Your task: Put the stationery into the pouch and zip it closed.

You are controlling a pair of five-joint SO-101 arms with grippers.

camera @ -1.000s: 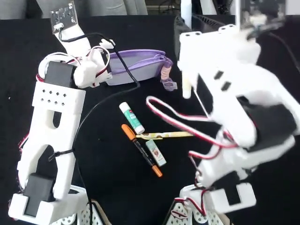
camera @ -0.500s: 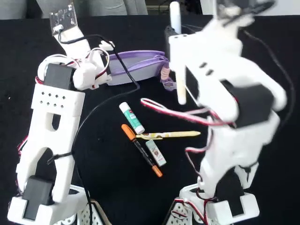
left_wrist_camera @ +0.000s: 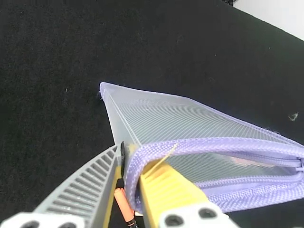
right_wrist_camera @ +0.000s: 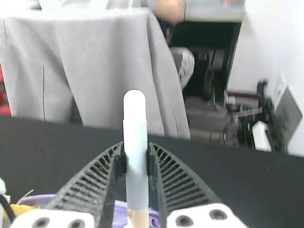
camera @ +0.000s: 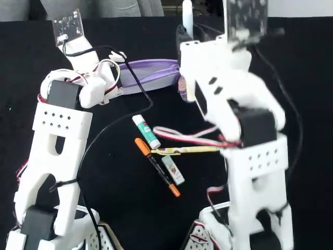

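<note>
The right arm had swung in toward the purple pouch (camera: 151,74), its right gripper (right_wrist_camera: 136,156) clamped on an upright white pen (right_wrist_camera: 134,118). The left gripper (left_wrist_camera: 130,173) pinched the pouch's rim (mouth open). A glue stick (camera: 146,130), an orange marker (camera: 157,166) and two more pieces lay loose on the counter (camera: 119,208); zipping remained.

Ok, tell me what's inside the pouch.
Through the pouch's ribbed wall only a faint pinkish blur shows, too vague to name; the zip band hides the rest. The left gripper pinches its open edge. The right gripper's white stick is not in it.
</note>
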